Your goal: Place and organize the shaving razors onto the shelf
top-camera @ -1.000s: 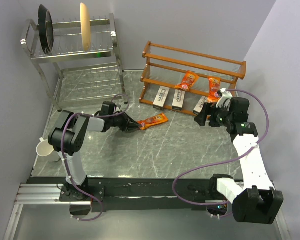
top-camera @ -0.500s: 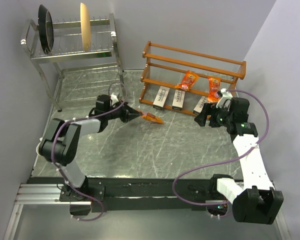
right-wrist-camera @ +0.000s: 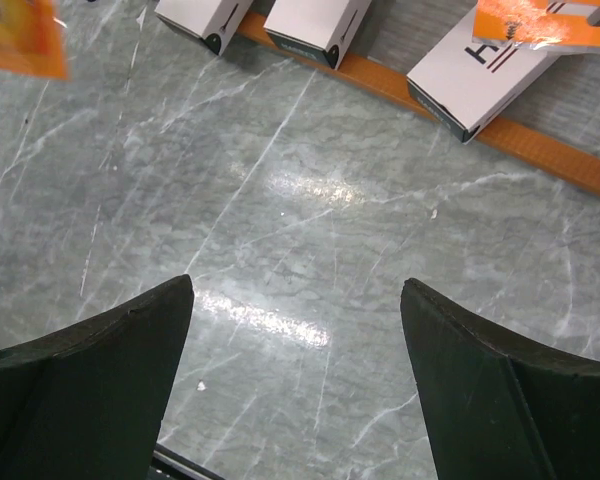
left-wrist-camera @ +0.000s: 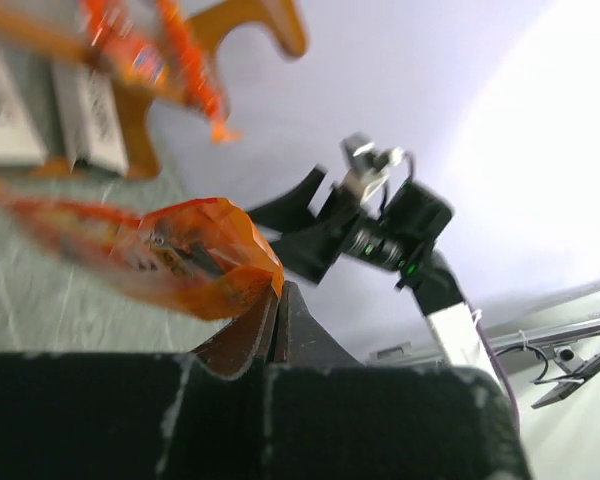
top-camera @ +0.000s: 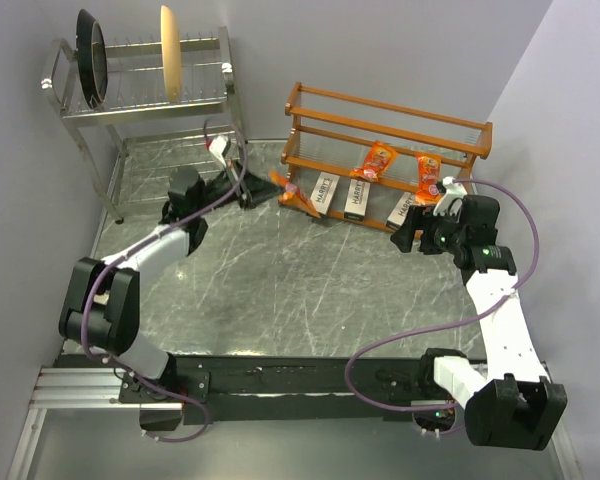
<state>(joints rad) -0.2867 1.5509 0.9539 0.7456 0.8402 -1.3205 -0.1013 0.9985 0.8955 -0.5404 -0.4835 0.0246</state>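
Observation:
My left gripper (top-camera: 267, 184) is shut on one orange pack (top-camera: 284, 182) and holds it in the air just left of the wooden shelf (top-camera: 385, 112). In the left wrist view the pack (left-wrist-camera: 180, 255) sticks out from the closed jaws (left-wrist-camera: 278, 292). Three white HARRY'S boxes (top-camera: 323, 193) (top-camera: 357, 201) (top-camera: 404, 211) lie on the shelf's bottom tier. Two orange packs (top-camera: 375, 160) (top-camera: 428, 172) rest on the rail above them. My right gripper (top-camera: 405, 238) is open and empty, above the table in front of the right box (right-wrist-camera: 480, 75).
A steel wire dish rack (top-camera: 150, 95) stands at the back left, holding a dark pan (top-camera: 90, 55) and a pale plate (top-camera: 168, 52). Walls close in behind and to the right of the shelf.
My left gripper has lifted the orange pack off the table and carried it up to the shelf's left end. The right arm has not moved.

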